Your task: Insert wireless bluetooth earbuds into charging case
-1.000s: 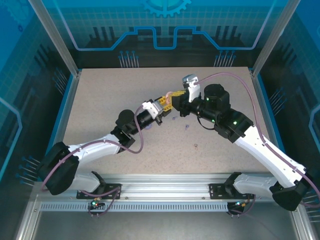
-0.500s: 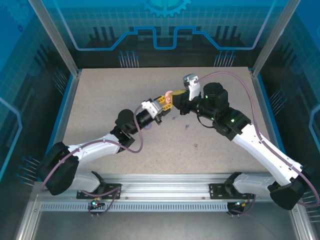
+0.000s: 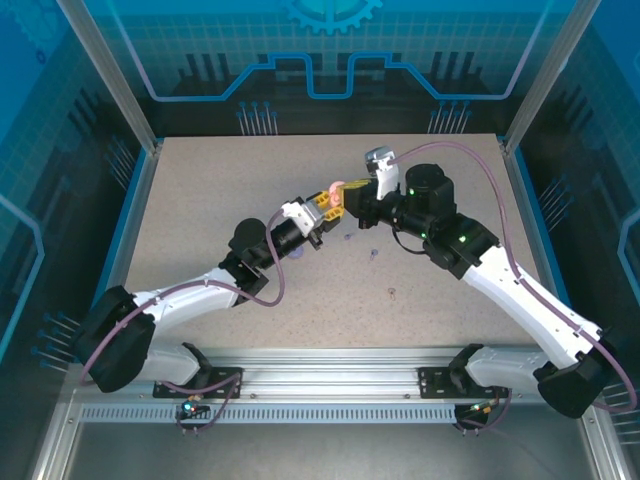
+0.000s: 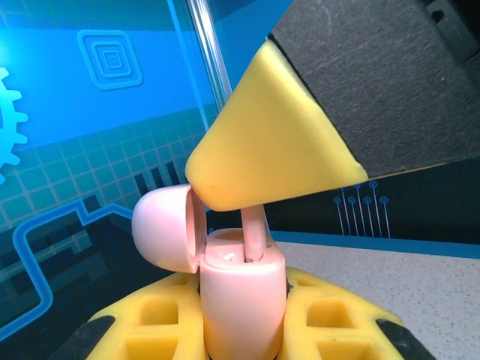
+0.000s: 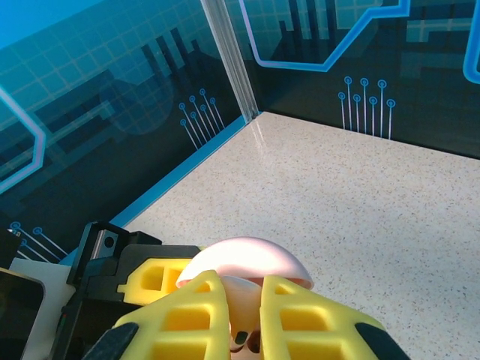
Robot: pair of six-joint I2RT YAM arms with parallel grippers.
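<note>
Left gripper (image 3: 328,203) first, seen from above: it is clenched on the pink case (image 3: 337,189) and holds it up off the table (image 3: 200,200), a little toward twelve o'clock from the table's middle. The right gripper (image 3: 350,203) meets it nose to nose from the three o'clock side. Down at five o'clock from that meeting point, one lavender bud (image 3: 371,253) and a second lavender bud (image 3: 347,238) lie loose on the table. A third speck nearer the arms is too small to name.

Over to the left wrist view. Yellow fingers (image 4: 330,315) grip the case body on both sides, and its lid (image 4: 161,229) hangs open toward nine o'clock. A pink earbud (image 4: 255,229) stands with its stem in the well, and the right gripper's yellow fingertip (image 4: 277,150) bears down on it from one o'clock.

Now the right wrist view. Its own fingers (image 5: 300,315) are pinched almost together, and something pink sits in the slit between them, so I'd say it has the bud. The lid's dome shows just beyond, at twelve o'clock.

My read on progress: this bud is partly seated, not home. The lavender pair hasn't been started.

Against a second ago, little differs. The two grippers remain locked at nearly the same spot, and the right arm's elbow has crept inward.
</note>
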